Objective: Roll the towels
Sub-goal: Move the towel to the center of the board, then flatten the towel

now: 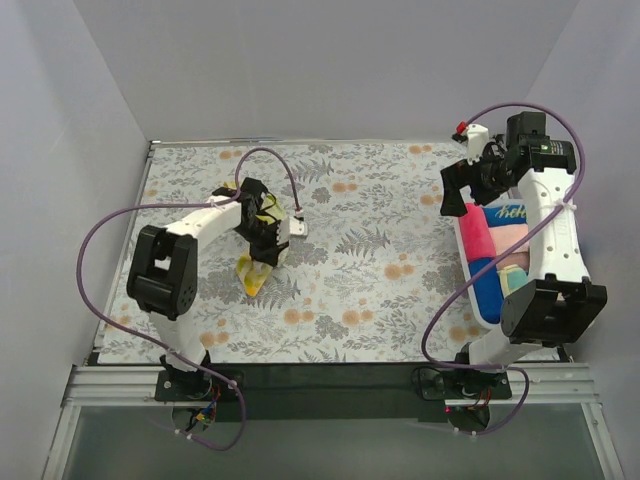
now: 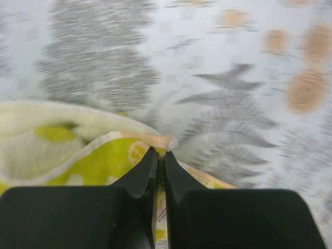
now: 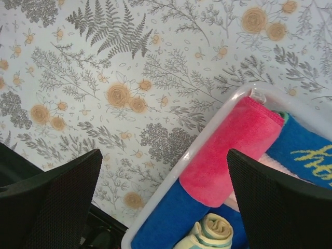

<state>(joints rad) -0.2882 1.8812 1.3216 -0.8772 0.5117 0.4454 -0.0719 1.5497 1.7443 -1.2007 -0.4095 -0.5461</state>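
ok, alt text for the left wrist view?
The left claw is pinched shut on the folded edge of a yellow patterned towel. Behind them, the floral table covering is blurred.

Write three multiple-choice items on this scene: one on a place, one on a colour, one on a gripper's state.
1. The white basket sits on the robot's: A right; B left; C neither, dead centre.
2. The towel in the left gripper is: A red; B yellow; C blue.
3. The right gripper is: A shut on a pink cloth; B shut on the basket's rim; C open, empty.
Answers: 1 A, it lies at the right edge of the top view; 2 B, yellow cloth shows at the closed fingertips; 3 C, its fingers stand wide apart with nothing between them.
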